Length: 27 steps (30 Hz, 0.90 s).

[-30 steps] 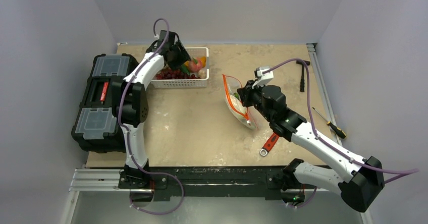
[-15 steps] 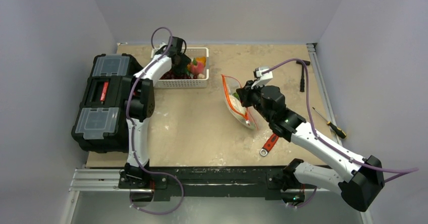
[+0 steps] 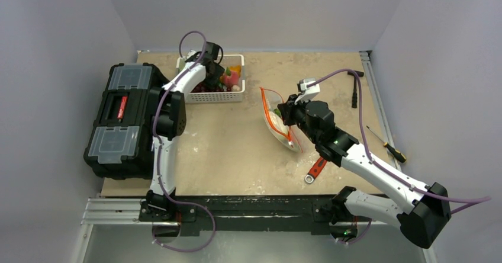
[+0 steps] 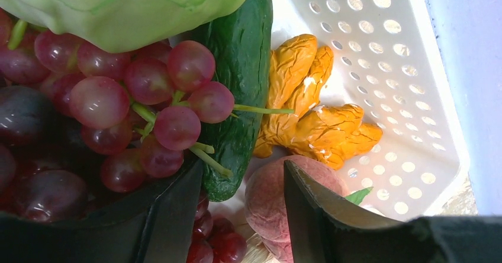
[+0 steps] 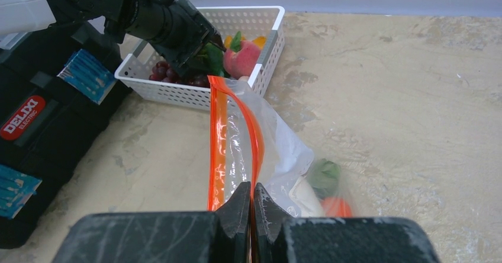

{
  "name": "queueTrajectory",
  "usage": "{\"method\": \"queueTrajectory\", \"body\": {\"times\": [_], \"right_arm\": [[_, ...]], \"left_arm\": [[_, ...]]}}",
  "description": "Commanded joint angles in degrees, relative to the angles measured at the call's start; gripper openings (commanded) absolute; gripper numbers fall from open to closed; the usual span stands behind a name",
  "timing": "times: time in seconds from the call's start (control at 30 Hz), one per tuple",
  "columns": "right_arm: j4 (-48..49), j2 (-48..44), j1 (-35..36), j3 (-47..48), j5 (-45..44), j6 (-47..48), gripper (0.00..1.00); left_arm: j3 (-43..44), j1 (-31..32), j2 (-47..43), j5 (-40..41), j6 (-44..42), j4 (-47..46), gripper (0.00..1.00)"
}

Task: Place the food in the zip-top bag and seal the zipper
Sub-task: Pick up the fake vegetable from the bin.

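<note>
The white basket (image 3: pixel 214 97) holds the food: dark red grapes (image 4: pixel 118 109), a pink peach (image 4: pixel 266 198), a dark green piece (image 4: pixel 243 67), an orange piece (image 4: pixel 314 115) and a pale green leafy piece (image 4: pixel 130 2). My left gripper (image 4: pixel 243 215) is open, low inside the basket (image 3: pixel 216 74), with one finger by the grapes and the other against the peach. The clear zip-top bag (image 5: pixel 278 150) stands open mid-table (image 3: pixel 278 121). It holds a white radish (image 5: pixel 305 195), a green piece (image 5: pixel 324 174) and an orange carrot (image 5: pixel 337 207). My right gripper (image 5: pixel 251 198) is shut on the orange-red zipper (image 5: pixel 256 138).
A black toolbox (image 3: pixel 121 118) fills the left table edge beside the basket. A red-handled wrench (image 3: pixel 315 169) lies near my right arm. A screwdriver (image 3: pixel 388 146) and a black hammer lie at the right.
My left gripper has dropped from above the basket's left part down among the food. The right gripper and bag have not moved.
</note>
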<state>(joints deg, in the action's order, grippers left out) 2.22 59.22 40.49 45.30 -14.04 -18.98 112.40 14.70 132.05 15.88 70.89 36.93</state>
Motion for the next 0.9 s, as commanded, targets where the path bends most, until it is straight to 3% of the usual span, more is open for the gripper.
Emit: {"method": "queueTrajectory", "body": {"times": [0.0,0.27,0.43,0.57,0.7,0.8,0.87], "right_arm": [[2.88,-0.29,0.37,-0.25,-1.58,1.06,0.00],[3.05,0.15,0.35,-0.18,-1.82,0.97,0.00],[2.97,0.15,0.60,-0.11,-2.19,0.98,0.00],[3.05,-0.04,1.15,-0.11,-2.29,1.08,0.00],[2.92,-0.38,1.26,-0.07,-2.58,1.19,0.00],[2.73,-0.52,1.26,-0.02,-2.68,1.30,0.00],[2.66,-0.54,1.26,0.01,-2.95,1.42,0.00]], "left_arm": [[1.63,-0.13,3.24,4.22,0.88,0.83,0.52],[3.32,0.71,2.64,7.68,5.03,10.39,0.52],[0.66,1.24,1.34,3.69,4.44,13.78,0.51],[-9.43,2.10,-5.22,2.59,1.90,5.57,0.53],[-8.35,3.23,-5.98,5.76,-2.50,6.17,0.52],[-6.94,3.24,-4.93,6.39,-3.09,6.12,0.46],[-6.44,3.14,-4.45,5.72,-4.01,5.17,0.35]]}}
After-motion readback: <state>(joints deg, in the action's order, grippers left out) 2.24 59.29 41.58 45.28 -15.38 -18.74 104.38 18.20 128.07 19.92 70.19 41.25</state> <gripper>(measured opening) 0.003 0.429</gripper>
